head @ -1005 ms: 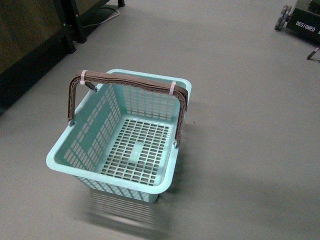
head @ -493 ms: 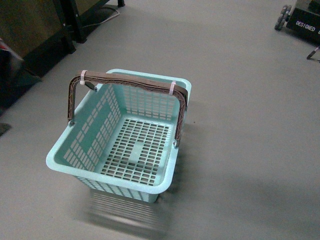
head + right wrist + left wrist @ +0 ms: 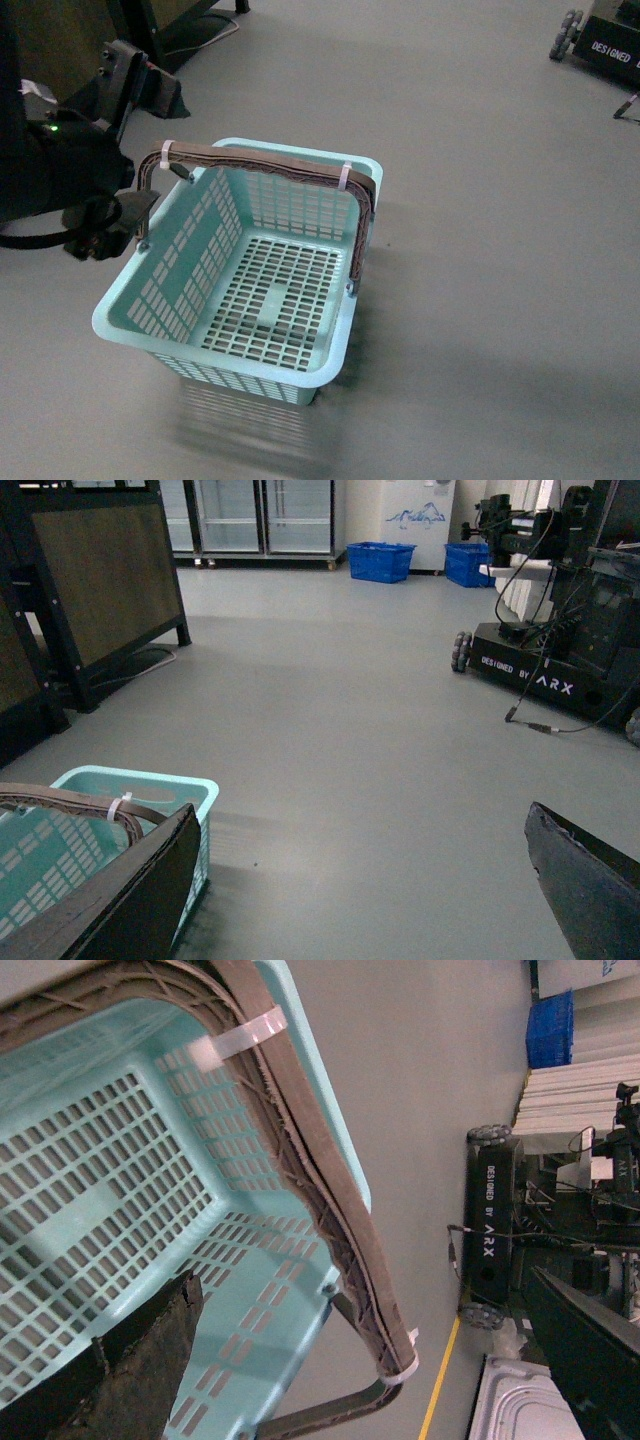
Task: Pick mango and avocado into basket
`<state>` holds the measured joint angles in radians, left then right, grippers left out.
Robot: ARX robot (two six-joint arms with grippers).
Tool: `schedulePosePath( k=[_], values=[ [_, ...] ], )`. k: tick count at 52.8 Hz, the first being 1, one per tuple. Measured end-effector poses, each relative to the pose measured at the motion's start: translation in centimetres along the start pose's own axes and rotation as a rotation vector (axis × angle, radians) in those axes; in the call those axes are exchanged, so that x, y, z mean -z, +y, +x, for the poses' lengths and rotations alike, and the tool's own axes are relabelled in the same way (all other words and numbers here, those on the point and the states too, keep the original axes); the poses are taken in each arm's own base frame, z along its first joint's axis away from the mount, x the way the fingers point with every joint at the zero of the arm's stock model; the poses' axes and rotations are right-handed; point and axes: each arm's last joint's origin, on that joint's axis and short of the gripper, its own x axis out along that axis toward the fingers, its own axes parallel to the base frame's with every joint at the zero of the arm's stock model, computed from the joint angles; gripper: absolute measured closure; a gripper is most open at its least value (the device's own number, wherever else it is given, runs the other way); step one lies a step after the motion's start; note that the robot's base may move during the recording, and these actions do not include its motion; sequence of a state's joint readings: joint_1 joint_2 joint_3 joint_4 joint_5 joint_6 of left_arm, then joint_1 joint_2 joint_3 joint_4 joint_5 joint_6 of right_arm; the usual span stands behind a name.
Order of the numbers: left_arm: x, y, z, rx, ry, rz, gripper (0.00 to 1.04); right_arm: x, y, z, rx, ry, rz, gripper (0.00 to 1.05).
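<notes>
mango, avocado: neither fruit shows in any view, so their long axes and which way they lie from the fingers cannot be told.
basket [image 3: 343, 340]: upright on the floor [image 3: 500, 250], empty, with its handle [image 3: 260, 160] raised across the far half.
left gripper [image 3: 362, 1288]: just beside the basket's left handle end, jaws spread wide, holding nothing.
right gripper [image 3: 362, 820]: apart from the basket's far corner, jaws wide apart, empty.
nearer arm: the left is nearer the basket; which is nearer the fruit is unknown.
next: by my judgement, find the fruit before any reach.

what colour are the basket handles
Grey-brown handles, best seen in the left wrist view.
</notes>
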<state>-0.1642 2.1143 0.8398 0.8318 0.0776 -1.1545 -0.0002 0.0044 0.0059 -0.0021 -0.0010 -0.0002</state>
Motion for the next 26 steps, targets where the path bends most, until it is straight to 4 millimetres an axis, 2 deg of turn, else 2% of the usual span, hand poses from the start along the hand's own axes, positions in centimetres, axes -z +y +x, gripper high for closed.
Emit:
schedulePosePath(
  k=[13,26],
  values=[
    [1.7,1.1,4.6,-0.008,0.036,-0.025,0.07,0.0,0.0,0.0,0.000,0.000,0.000,0.08],
    [2.3,1.5,7.6,0.089,0.021,-0.079,0.07,0.0,0.0,0.0,0.000,0.000,0.000,0.08]
  ],
)
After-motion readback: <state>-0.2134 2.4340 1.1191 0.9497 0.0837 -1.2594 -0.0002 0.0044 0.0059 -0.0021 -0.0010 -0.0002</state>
